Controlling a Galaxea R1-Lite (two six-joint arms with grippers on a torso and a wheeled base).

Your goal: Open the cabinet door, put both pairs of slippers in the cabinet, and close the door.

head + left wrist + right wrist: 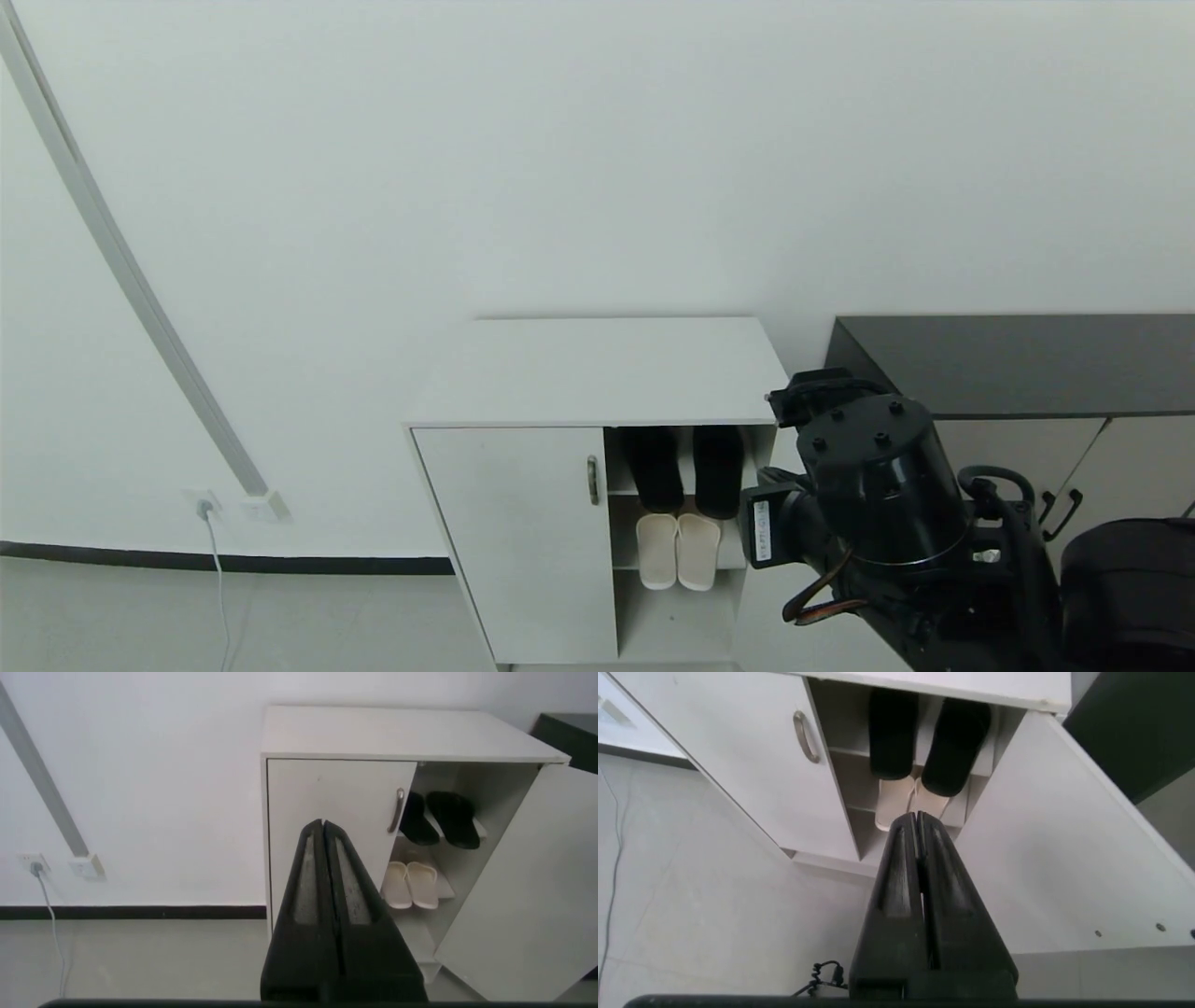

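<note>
Two shelved pairs (black slippers (681, 467) over white slippers (679, 551)): right gripper (918, 819), closed like left gripper (323, 826), is held still in free air near the 3 o'clock door (1064, 849).

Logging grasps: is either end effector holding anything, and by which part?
Nothing is held. The left end effector and right end effector are both shut and empty; the slippers lie in the cabinet.

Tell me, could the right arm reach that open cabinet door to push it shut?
Probably yes. The open door stands close to the right end effector, which is shut, and nothing lies between them.
</note>
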